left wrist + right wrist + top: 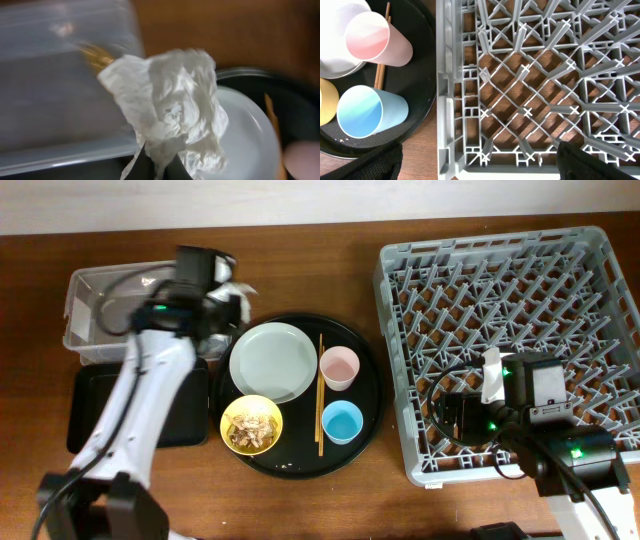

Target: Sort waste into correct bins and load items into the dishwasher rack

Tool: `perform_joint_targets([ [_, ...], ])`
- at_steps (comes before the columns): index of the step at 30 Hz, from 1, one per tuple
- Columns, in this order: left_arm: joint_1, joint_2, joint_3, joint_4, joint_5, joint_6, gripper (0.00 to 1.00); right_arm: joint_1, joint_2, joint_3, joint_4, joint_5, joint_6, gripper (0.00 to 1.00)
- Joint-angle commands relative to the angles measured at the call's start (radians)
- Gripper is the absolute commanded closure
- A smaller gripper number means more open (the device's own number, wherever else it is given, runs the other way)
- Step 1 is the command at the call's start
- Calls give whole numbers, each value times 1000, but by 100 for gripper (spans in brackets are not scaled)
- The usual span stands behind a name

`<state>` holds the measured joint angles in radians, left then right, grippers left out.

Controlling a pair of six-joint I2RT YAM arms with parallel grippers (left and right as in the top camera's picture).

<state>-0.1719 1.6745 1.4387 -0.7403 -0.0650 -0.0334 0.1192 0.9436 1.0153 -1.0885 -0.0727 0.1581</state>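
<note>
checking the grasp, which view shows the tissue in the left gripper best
Left wrist: the crumpled white tissue fills the frame, pinched low by the left gripper. Overhead shows only a small white bit. Right wrist misses it.

My left arm (140, 395) reaches forward, its gripper (156, 166) pinched on a tissue (170, 100); my right gripper (480, 165) points down, jaws spread wide

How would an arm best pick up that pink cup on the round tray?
Probably from above, pinching the rim on the rack side: one finger inside, one outside. The pink cup stands upright, mouth open, with bare black tray there, while the chopsticks lie close on its other side and the blue cup sits close on the robot's side. The right end effector is open.
</note>
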Motion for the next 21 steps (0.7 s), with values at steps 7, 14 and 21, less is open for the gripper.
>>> perform_joint_targets([
  [7,216,25,16,194,-100,4,22,-3,-1,20,2,5,3,1],
  [14,-13,-64,14,-325,208,-43,24,-3,-1,20,3,5,3,1],
  [21,-324,33,-220,-298,200,-269,24,-3,-1,20,2,5,4,1],
])
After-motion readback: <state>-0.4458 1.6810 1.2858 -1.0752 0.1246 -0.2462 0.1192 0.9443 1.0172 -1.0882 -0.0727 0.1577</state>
